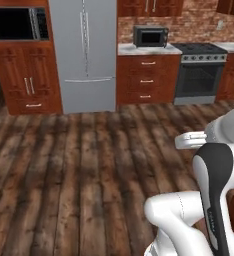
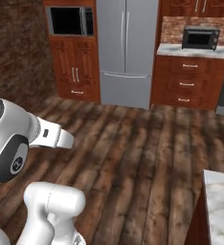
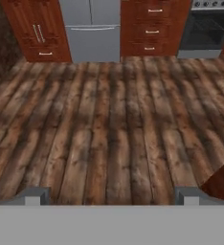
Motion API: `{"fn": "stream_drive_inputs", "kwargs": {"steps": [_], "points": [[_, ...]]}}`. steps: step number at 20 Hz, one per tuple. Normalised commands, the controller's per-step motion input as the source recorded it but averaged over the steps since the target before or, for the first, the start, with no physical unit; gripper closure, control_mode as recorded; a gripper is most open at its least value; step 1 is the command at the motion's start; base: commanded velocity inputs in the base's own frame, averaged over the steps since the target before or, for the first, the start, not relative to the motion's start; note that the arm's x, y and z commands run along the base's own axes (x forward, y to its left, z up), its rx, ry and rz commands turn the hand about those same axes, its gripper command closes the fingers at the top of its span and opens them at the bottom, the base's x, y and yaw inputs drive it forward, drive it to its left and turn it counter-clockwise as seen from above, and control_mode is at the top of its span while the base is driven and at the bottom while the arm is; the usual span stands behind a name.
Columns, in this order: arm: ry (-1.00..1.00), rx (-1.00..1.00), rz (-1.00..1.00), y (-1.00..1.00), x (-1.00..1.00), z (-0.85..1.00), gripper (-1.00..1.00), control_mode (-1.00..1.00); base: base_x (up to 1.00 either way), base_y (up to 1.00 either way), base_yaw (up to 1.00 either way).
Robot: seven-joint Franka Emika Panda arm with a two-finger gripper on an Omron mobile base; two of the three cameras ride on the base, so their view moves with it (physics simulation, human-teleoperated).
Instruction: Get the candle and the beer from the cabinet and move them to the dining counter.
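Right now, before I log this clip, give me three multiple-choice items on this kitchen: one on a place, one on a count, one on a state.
1. The small black countertop microwave sits:
A. on the floor
B. on the marble worktop beside the black stove
C. inside the fridge

2. Drawers in the red-brown drawer unit under it:
A. three
B. one
C. five

3. The end effector is:
A. shut on a bottle
B. open, holding nothing
C. shut on a candle

Answers: B, it rests on the worktop; A, three handles show; B, fingertips stand apart over bare floor.
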Motion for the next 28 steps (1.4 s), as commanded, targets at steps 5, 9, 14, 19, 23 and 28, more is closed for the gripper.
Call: {"fn": "stream_drive_inputs", "kwargs": {"steps": [5,9,14,19,23,28], "points": [[0.00,0.00,0.00,0.00,0.00,0.00,-1.00,1.00,0.90,-0.03,0.07],[0.00,0.00,0.00,0.00,0.00,0.00,-1.00,1.00,0.92,-0.06,0.03],[0.00,0.00,0.00,0.00,0.00,0.00,-1.00,1.00,0.92,-0.07,0.02],[0.00,0.00,0.00,0.00,0.00,0.00,-1.00,1.00,0.92,-0.08,0.00],[0.00,0.00,0.00,0.00,0.00,0.00,-1.00,1.00,0.88,-0.10,0.00],[0.00,0.00,0.00,0.00,0.00,0.00,-1.00,1.00,0.73,-0.09,-0.13]]}}
